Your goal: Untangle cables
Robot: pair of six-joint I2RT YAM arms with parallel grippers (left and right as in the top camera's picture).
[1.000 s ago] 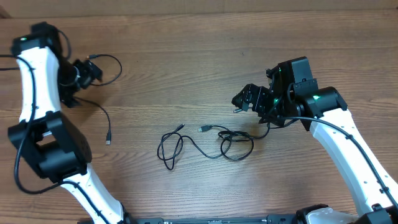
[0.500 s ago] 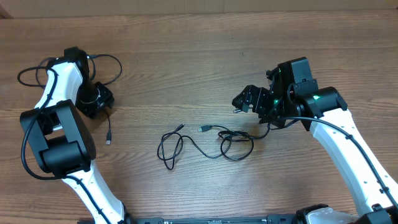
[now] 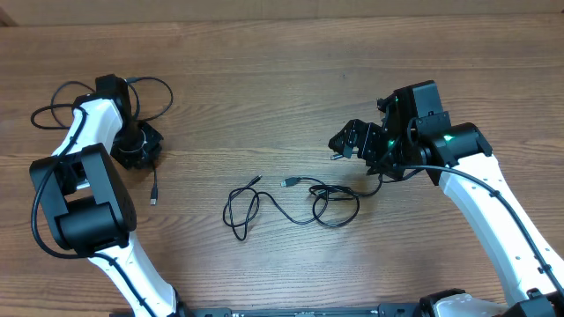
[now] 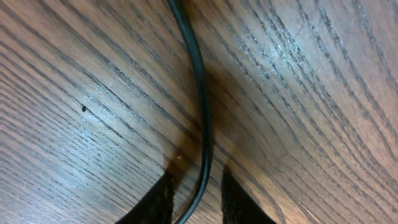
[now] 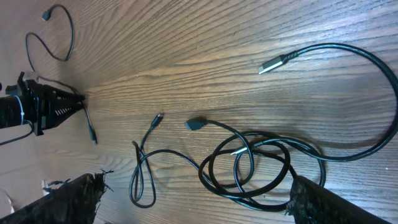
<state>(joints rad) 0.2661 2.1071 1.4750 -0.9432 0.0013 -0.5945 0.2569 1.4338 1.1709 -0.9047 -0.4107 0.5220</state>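
Separating one cord from the rest: this is the step in hand, judged from the layout.

Item, left pincer (image 3: 137,148): down at the table (image 3: 264,70) on the left side, well apart from the middle bunch. In the left wrist view its two dark fingertips (image 4: 158,202) flank the left cord (image 4: 200,99) closely, one on each side. Whether they pinch it cannot be told.

Item, left cord: thin, round, matte black. Loose loops lie behind the arm, and a short tail ends in a small plug (image 3: 152,197) near the pincer.

Item, bunch (image 3: 337,210): middle of the table, overlapping rings of the same black cord lying flat. A narrow teardrop loop (image 3: 236,211) trails off to one side. The right wrist view adds a long arc ending in a silver plug (image 5: 273,64). How many cords make it up cannot be told.

Item, right pincer (image 3: 348,141): released, fingers spread wide, hanging just beside the bunch and holding nothing.

Item, table: brown wood grain, smooth, with a slight sheen.

Next move, as judged: a firm nip on the left cord, then a drag clear of the rest. So thin a cord would likely slip from a loose grip. The bunch is not yet worked.
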